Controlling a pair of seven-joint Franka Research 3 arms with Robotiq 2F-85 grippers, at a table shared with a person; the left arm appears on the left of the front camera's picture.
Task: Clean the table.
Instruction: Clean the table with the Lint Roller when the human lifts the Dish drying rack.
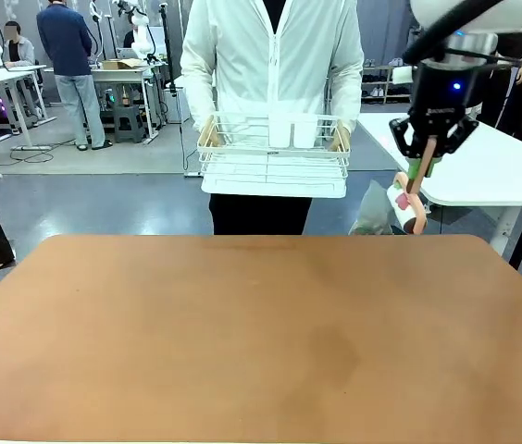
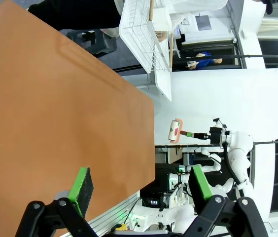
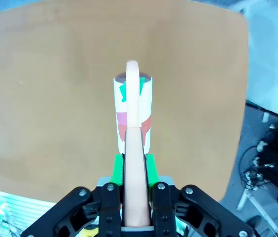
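**While we hold a lint roller up, the brown table sits under it**

As far as we can tell from the front cam, our right gripper (image 1: 421, 169) is up in the air near the far right corner of the table (image 1: 242, 342). Its jaws are pinched tight on a lint roller (image 1: 400, 199). The roll end hangs down, white with green and red patches, and it's apart from the reddish-brown top, not touching.

From the right wrist cam, the pink handle (image 3: 135, 187) runs straight up between the green pads, with the roll out front and the tabletop behind it.

Our left gripper (image 2: 141, 183) looks across the table from near one corner, with its jaws spread wide.

Over at the far side, a person (image 1: 275, 55) stands holding a white wire rack (image 1: 275, 157) with both hands, well apart from the roller. Behind our right arm there's a white-topped table (image 1: 483, 166).
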